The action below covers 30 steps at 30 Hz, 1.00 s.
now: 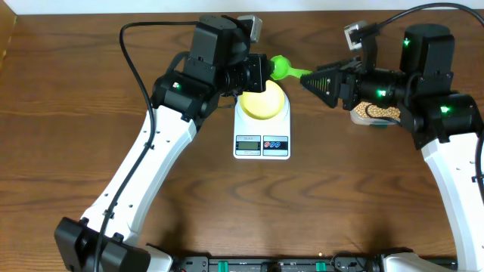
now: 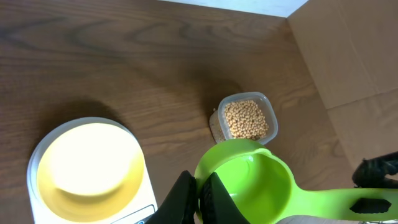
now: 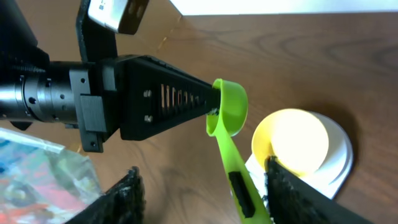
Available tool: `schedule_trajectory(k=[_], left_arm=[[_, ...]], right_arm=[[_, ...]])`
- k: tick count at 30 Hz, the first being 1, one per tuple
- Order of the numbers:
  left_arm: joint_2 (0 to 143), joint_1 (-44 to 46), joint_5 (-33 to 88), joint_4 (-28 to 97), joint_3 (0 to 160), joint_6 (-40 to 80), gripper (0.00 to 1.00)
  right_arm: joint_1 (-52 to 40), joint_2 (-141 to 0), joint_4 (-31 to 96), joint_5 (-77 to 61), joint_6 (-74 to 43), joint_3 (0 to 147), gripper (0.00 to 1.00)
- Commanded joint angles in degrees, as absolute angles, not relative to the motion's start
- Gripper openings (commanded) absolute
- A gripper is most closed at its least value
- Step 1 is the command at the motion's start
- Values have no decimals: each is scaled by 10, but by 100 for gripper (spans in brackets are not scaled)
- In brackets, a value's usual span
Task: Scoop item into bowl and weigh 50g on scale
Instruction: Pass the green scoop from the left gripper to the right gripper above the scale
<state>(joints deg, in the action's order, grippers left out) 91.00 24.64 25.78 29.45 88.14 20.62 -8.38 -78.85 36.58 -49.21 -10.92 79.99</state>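
Overhead: a white plastic scale (image 1: 262,140) with rounded corners sits on the dark wood-grain table (image 1: 76,113). A grey display and red and blue buttons line its near edge, and the figures are too small to read. On its platform stands the bowl (image 1: 262,102), smooth, round and pale yellow. Just behind the scale, the left gripper (image 1: 261,74) is clenched on the rim of a glossy bright green plastic scoop (image 1: 282,68). The scoop's handle runs rightward into the right gripper (image 1: 306,78). Well to the right of the scale, a clear tub (image 1: 355,117) of beans (image 1: 378,112) lies partly under the right arm.

Left wrist: the black fingers (image 2: 186,193) pinch the scoop's rim, and its round cup is smooth and empty. Beyond the scale, the rounded-square tub holds many small round tan beans. Plain brown cardboard (image 2: 348,50) lies further right of the scale.

Right wrist: the rough-textured fingers (image 3: 124,199) stand apart on either side of the flat green handle, not closed on it. The left gripper's fingers are triangular, black and slotted. The bowl glares bright on the scale. A crinkled printed plastic bag (image 3: 37,174) lies far to the left of the scale, its print blurred.
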Motion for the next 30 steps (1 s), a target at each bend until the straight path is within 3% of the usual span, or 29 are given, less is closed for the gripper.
schedule_trajectory(k=[1,11,30], left_arm=[[910,247,266,289,886,206,7],[910,247,266,256,886,205,7],[910,247,267,263,886,200,7]], right_arm=[[-89,-791,367,-494,-120,806,57],[-89,-791,373,-492,-128,806,57],[-88,-791,369,-479,-133,806,39]])
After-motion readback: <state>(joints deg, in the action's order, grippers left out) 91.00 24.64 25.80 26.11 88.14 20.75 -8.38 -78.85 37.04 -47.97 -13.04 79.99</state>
